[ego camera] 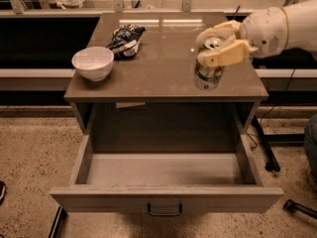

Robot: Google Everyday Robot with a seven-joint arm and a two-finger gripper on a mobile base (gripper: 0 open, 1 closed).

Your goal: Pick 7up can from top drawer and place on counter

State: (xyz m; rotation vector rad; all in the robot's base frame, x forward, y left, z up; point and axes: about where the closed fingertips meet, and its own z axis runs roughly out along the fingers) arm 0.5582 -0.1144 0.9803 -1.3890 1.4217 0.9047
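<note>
My gripper reaches in from the right and is shut on the 7up can, a silver-white can with green lettering and a shiny top. The can hangs upright over the front right part of the counter; I cannot tell whether its base touches the surface. The top drawer stands pulled fully open below, with its dark bar handle at the centre of the front panel. Its inside shows nothing in it.
A white bowl sits at the counter's front left. A dark blue-and-white snack bag lies behind it. A dark stand leg slants down to the right of the cabinet on the speckled floor.
</note>
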